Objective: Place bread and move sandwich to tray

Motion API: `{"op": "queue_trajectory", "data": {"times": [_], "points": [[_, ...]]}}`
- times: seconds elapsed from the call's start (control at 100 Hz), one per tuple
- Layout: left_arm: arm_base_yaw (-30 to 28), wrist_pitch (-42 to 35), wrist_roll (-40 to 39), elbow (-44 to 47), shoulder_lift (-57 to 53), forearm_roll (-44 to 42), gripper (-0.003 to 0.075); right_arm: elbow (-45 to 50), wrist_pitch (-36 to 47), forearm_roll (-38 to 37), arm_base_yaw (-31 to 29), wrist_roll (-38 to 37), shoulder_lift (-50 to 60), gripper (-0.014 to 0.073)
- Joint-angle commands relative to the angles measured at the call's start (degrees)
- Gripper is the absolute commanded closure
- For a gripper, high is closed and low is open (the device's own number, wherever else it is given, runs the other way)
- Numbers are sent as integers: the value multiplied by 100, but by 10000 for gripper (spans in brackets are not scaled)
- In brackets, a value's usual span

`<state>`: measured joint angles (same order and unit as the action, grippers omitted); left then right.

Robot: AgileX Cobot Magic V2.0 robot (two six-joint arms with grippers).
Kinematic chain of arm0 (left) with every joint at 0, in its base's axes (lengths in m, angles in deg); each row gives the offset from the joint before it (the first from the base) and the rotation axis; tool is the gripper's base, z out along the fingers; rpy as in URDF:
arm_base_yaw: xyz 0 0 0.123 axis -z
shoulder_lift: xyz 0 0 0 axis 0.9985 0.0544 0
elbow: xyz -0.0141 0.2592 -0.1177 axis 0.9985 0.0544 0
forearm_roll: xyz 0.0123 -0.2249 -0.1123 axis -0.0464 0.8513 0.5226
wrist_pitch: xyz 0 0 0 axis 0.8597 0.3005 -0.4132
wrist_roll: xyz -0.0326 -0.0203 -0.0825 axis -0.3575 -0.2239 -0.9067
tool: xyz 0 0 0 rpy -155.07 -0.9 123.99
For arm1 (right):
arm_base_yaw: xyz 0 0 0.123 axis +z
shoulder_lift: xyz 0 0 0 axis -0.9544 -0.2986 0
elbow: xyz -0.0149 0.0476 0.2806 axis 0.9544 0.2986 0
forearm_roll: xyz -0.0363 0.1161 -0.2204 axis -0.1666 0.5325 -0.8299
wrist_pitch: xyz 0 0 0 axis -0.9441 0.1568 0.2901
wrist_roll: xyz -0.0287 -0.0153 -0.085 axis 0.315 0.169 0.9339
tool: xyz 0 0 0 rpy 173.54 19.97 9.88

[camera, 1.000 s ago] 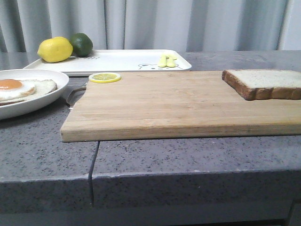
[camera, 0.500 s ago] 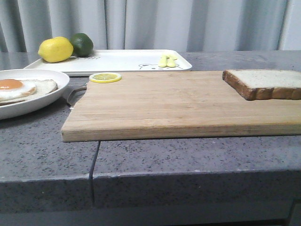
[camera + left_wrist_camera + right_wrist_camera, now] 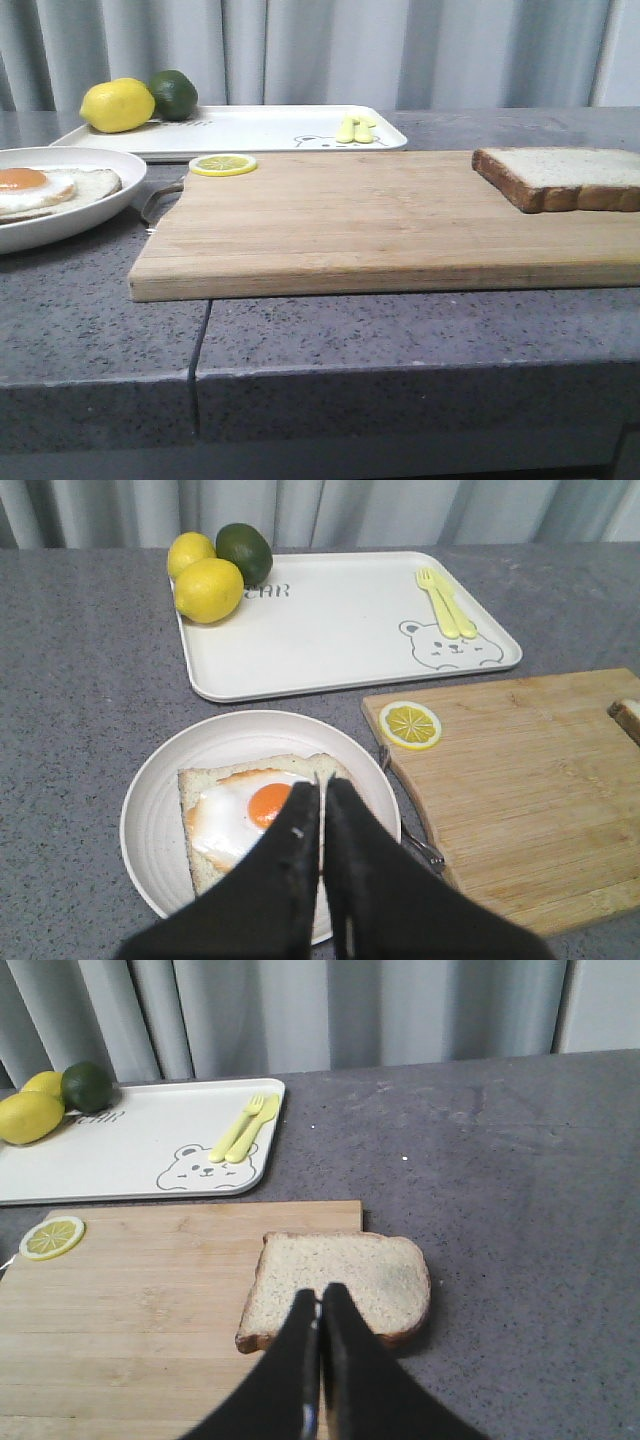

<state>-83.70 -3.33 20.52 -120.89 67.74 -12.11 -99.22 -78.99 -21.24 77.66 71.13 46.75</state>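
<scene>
Pale crumb framed by a dark brown crust: the bread [image 3: 340, 1287] lies flat at the right end of the wooden cutting board [image 3: 380, 215], its whole right side overhanging the board's edge above the grey table [image 3: 520, 1160]. Your right end effector [image 3: 320, 1305] hovers high up and short of the slice with its fingers pressed together, holding nothing. To lift the slice well, you would judge it best to part the fingers first, then descend over the overhanging edge, where a finger can pass beneath the crust; grip lightly, since soft crumb will likely compress or tear. The slice is nearly square, so it has no marked long axis; its rounded top edge points away from the board's centre, toward the bare table, and its straighter edge faces the lemon slice [image 3: 52, 1237].

The sandwich [image 3: 250, 815] is open: a fried egg with orange yolk on a lower slice, in the round white plate [image 3: 160, 780] left of the board. Your left end effector [image 3: 322, 790] hangs above it, fingers likewise closed and empty. Carry the bread level and set it square on the egg, crusts aligned.

Behind the board, the white tray [image 3: 260, 128] holds two lemons [image 3: 208, 588], a lime [image 3: 245, 552] and yellow cutlery [image 3: 445, 605]; the centre is free for the plate.
</scene>
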Motion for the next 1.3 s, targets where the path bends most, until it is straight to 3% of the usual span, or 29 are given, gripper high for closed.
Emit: {"op": "queue_trajectory", "data": {"times": [0.0, 0.36, 0.47, 0.65, 0.72, 1.02, 1.29], "points": [[-10, -214, -42, -224, 219, 167, 740, -279, 225, 78, -27, -6, -275, 662], [-10, -134, -31, -190, 452, 180, 719, -248, -342, 145, -27, -6, -406, 631], [-10, -134, -21, -193, 452, 180, 629, -248, -339, 145, -27, -6, -406, 495], [-10, -134, -21, -193, 452, 180, 378, -248, -259, 187, -27, -6, -406, 185], [-10, -134, -21, -193, 452, 180, 314, -248, -229, 212, -27, -6, -406, 121], [-10, -108, -21, -193, 452, 180, 313, -248, 349, -257, -31, -972, -556, 118], [-10, -108, -21, -193, 452, 180, 313, -248, 911, -667, -39, -1517, -1569, 118]]}}
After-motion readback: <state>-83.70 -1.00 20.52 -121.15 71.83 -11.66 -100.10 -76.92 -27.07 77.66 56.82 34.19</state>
